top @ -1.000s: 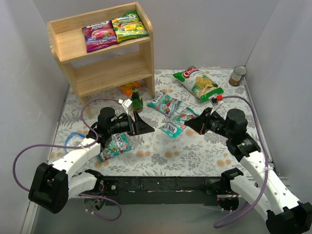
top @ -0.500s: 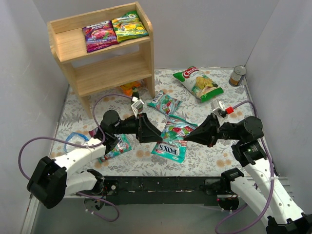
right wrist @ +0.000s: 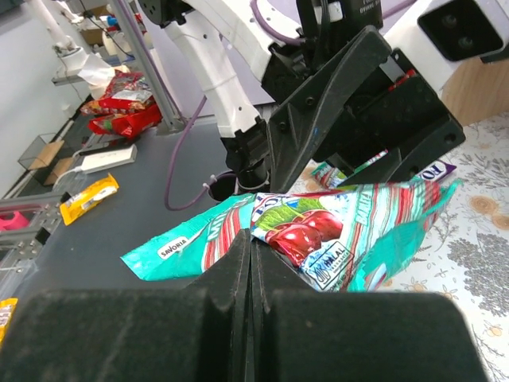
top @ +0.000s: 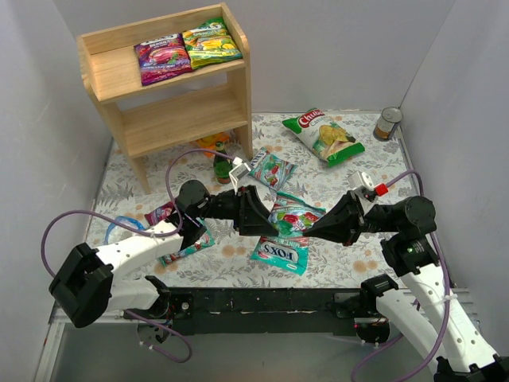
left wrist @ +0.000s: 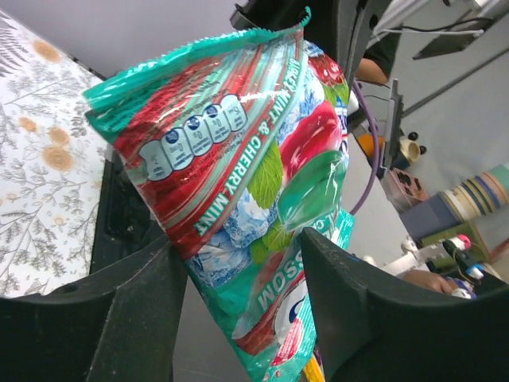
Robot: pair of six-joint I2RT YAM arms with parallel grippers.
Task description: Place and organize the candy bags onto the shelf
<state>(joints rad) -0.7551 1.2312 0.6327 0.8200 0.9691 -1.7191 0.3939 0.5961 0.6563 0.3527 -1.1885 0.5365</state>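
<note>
Teal-green glossy foil pouch [top: 290, 219] hangs in the air over the middle of the worktop, toward its near edge, slung between my two arms. The right gripper [top: 308, 233] is pinched tight on one edge of it; its wrist view shows the black fingers [right wrist: 223, 306] pressed together with film between them. The left gripper [top: 272, 229] stands wide, its fingers [left wrist: 119, 318] straddling the pouch's body without clamping.

The light wooden two-tier shelf [top: 238, 87] sits at the far left corner, with a magenta pouch [top: 161, 60] and a yellow-green pouch [top: 211, 41] lying flat on its top tier.

I judge this bag light, limp and slick: it sags and creases, and the sweets inside likely shift. I'd take hold at the crimped seam, where the film is flat and stiffer, not the puffy middle, which could squirt out.
</note>
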